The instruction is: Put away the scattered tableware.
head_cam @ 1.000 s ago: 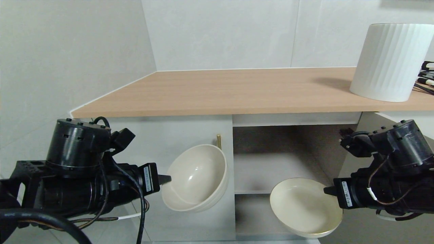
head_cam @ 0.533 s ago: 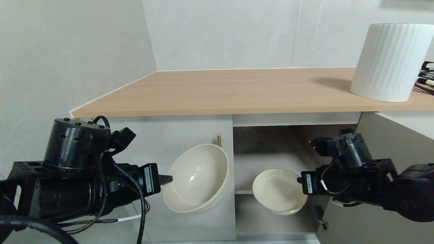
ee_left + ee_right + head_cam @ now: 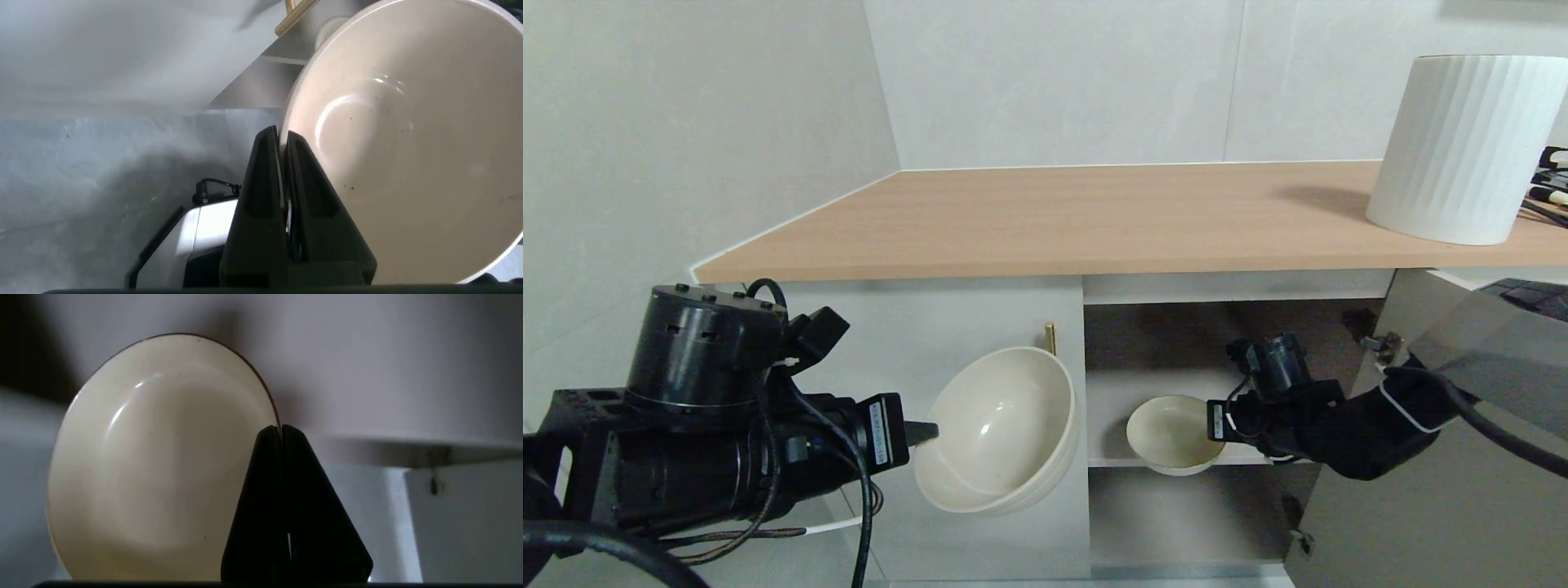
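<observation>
Left claw (image 3: 925, 431) is clamping the rim of a deep cream ceramic bowl (image 3: 1001, 429), holding it before the closed grey cabinet door (image 3: 915, 327). Right claw (image 3: 1214, 421) is gripping a shallow cream dish (image 3: 1168, 433) at the cabinet shelf (image 3: 1107, 408).

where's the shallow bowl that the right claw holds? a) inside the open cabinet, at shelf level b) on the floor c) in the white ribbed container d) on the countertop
a: the right claw grips the shallow bowl by its rim inside the open cabinet, level with the shelf.
</observation>
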Available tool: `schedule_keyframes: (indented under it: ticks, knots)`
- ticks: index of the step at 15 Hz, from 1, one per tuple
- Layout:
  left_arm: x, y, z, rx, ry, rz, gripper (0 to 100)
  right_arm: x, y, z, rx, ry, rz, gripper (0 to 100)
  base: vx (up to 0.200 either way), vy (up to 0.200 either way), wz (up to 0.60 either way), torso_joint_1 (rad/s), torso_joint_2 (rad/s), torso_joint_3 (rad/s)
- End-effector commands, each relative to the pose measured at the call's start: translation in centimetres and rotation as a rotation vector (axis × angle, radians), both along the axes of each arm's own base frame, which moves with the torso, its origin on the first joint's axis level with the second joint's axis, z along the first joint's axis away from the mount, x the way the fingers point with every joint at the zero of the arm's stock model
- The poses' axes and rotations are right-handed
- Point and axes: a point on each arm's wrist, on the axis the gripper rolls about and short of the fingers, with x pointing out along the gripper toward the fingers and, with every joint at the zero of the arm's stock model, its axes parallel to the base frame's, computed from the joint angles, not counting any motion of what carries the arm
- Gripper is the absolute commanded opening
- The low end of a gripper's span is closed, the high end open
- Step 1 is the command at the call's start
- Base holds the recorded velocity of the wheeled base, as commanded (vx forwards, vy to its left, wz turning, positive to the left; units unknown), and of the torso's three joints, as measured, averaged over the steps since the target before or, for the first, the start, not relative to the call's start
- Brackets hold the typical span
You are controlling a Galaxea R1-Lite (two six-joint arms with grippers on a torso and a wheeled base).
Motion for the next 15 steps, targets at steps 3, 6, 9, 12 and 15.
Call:
schedule_keyframes:
  ticks: [3,6,9,12,15]
  knots:
    - [0.3,-0.1,-0.4,0.007,0.016,0.0,0,2.6,-0.9,-3.8,-0.028,0.047,-0.056,0,0.0,0.0,0.0,0.0,0.0,0.0]
    - [0.3,-0.1,-0.4,0.007,0.017,0.0,0,3.7,-1.2,-5.5,-0.066,0.047,-0.11,0,0.0,0.0,0.0,0.0,0.0,0.0]
    - [0.3,-0.1,-0.4,0.007,0.017,0.0,0,4.7,-1.0,-6.4,-0.098,0.035,-0.149,0,0.0,0.0,0.0,0.0,0.0,0.0]
    - [0.3,-0.2,-0.5,0.008,0.018,0.0,0,5.5,-1.1,-6.7,-0.106,0.018,-0.174,0,0.0,0.0,0.0,0.0,0.0,0.0]
    - [0.4,-0.2,-0.6,0.01,0.023,0.0,0,6.3,-0.9,-7.4,-0.137,-0.011,-0.225,0,0.0,0.0,0.0,0.0,0.0,0.0]
